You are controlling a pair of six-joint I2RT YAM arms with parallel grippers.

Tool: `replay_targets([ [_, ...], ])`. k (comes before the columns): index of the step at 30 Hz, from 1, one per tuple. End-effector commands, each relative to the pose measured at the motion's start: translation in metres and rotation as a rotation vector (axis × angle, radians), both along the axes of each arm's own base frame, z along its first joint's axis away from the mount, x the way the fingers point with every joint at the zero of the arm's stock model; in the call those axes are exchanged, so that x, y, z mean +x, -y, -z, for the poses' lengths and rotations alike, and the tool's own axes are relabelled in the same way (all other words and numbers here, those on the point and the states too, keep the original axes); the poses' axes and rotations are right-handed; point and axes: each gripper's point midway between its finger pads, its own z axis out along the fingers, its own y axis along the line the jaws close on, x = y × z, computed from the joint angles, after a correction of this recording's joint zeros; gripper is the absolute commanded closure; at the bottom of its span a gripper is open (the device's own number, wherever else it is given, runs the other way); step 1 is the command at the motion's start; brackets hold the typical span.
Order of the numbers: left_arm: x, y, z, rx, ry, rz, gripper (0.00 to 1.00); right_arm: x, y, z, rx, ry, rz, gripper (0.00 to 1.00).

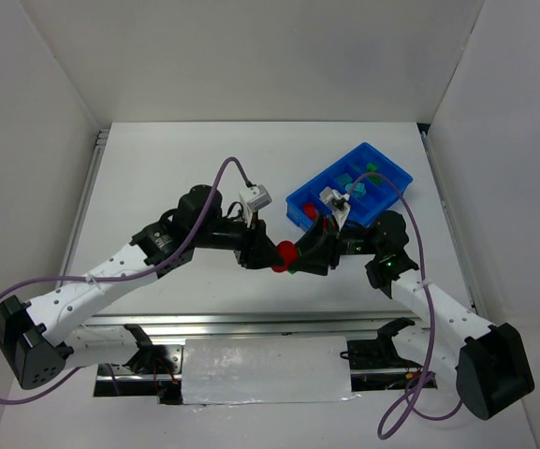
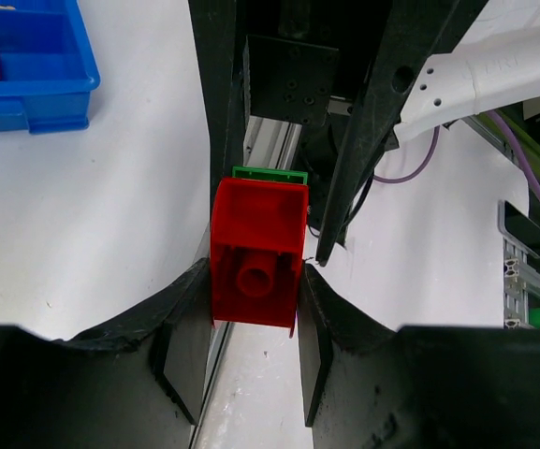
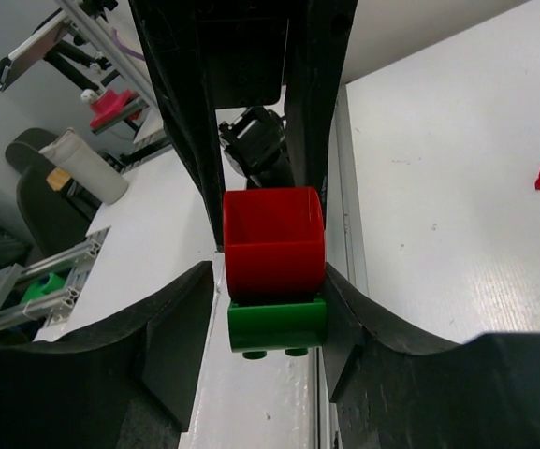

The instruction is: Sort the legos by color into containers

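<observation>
The red lego [image 2: 255,253], stuck to the green lego [image 3: 277,325], hangs over the desk [image 1: 176,159] near the blue tray [image 1: 382,154]. The pair's long axis runs claw to claw, with the red lego's hollow underside toward the left arm. The left claw [image 2: 254,309] pinches the red lego. The right claw [image 3: 274,309] flanks the green lego, and I cannot tell whether it grips.
</observation>
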Motion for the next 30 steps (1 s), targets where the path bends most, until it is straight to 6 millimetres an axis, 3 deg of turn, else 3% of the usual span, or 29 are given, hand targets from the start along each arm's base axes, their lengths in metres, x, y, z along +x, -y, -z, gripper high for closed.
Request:
replay_targets([
  [1, 0.011, 0.001, -0.039, -0.072, 0.111, -0.031, 1.0, -0.005, -0.001, -0.004, 0.002, 0.055, -0.039, 0.44],
  [6, 0.014, 0.0, -0.047, -0.074, 0.134, -0.04, 1.0, -0.008, -0.001, -0.004, 0.009, 0.069, -0.043, 0.39],
  [8, 0.013, 0.001, -0.047, -0.072, 0.132, -0.035, 1.0, -0.008, -0.001, -0.005, 0.013, 0.071, -0.042, 0.42],
  [10, 0.012, 0.003, -0.046, -0.073, 0.125, -0.023, 1.0, -0.009, 0.0, -0.007, 0.017, 0.083, -0.042, 0.54],
  [13, 0.013, 0.003, -0.044, -0.069, 0.12, -0.026, 1.0, -0.01, 0.001, -0.01, 0.023, 0.103, -0.035, 1.0],
  [17, 0.013, 0.003, -0.041, -0.063, 0.113, -0.026, 1.0, -0.005, 0.002, -0.011, 0.013, 0.108, 0.006, 1.0],
  [21, 0.03, -0.007, -0.042, -0.02, 0.12, -0.143, 1.0, 0.009, 0.0, -0.001, -0.015, 0.065, 0.065, 1.0],
  [25, 0.067, -0.042, -0.062, -0.024, 0.13, -0.368, 1.0, 0.053, -0.001, 0.023, -0.069, -0.061, 0.264, 1.0],
  [26, 0.078, -0.057, -0.075, -0.046, 0.135, -0.428, 1.0, 0.063, -0.001, 0.033, -0.093, -0.116, 0.296, 1.0],
  [30, 0.09, -0.086, -0.095, -0.045, 0.171, -0.535, 1.0, 0.096, 0.008, 0.045, -0.118, -0.251, 0.43, 1.0],
])
